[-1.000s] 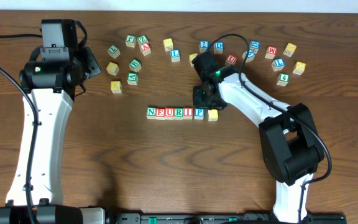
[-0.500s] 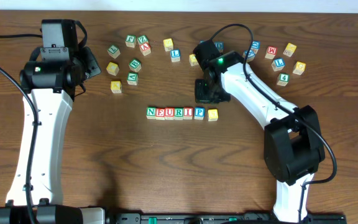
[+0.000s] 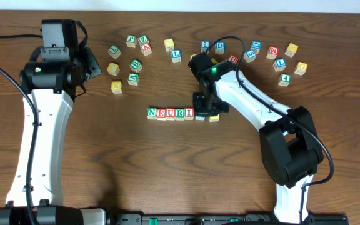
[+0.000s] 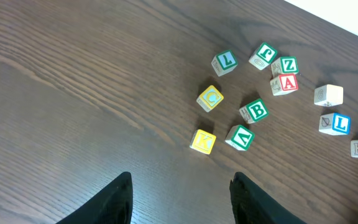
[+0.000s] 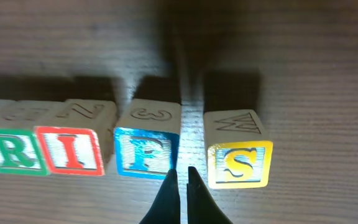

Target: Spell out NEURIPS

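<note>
A row of letter blocks reading N E U R I (image 3: pixel 170 113) lies mid-table. In the right wrist view the red I block (image 5: pixel 70 149), the blue P block (image 5: pixel 146 149) and the yellow S block (image 5: pixel 238 163) stand in line, with a gap between P and S. My right gripper (image 5: pixel 181 180) is shut and empty, its tips in front of that gap. From overhead it (image 3: pixel 205 107) covers most of the P and part of the S block (image 3: pixel 214 117). My left gripper (image 4: pixel 179 196) is open and empty above bare table, near the left side.
Loose blocks lie at the back left, among them a yellow K (image 4: pixel 202 141), green B (image 4: pixel 254 111) and red A (image 4: pixel 283 84). More loose blocks (image 3: pixel 279 57) lie at the back right. The right arm (image 3: pixel 255 106) reaches over the table's right half.
The right gripper has moved down from behind the row to the P and S blocks. The left arm has not moved.
</note>
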Tool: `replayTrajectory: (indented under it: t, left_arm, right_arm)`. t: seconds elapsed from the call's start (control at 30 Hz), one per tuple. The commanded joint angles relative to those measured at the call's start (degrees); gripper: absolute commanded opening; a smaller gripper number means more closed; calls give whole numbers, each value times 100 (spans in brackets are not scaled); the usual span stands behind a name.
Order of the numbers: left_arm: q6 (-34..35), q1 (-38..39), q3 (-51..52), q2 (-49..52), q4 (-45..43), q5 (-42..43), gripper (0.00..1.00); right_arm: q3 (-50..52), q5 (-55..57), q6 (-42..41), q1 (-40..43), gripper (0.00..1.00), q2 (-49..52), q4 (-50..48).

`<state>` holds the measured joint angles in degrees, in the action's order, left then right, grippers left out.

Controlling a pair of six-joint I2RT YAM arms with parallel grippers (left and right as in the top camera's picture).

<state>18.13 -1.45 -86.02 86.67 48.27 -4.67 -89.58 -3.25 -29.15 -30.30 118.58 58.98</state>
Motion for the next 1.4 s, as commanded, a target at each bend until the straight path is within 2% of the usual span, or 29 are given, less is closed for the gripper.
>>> replayTrajectory:
  t: [0.0,0.6,1.37]
  left_arm:
    - [-31,-9,-35,-17,39,-50,50]
    - [-31,-9,-33,-17,52,-52,50]
    - [-31,-9,-35,-17,50,-52,50]
  right_arm:
    - [57,-11,-105,-7,1,4,-24]
    - [125,199,-249,-2,1,275,-173]
    - [125,-35,94,-11,1,284,-457]
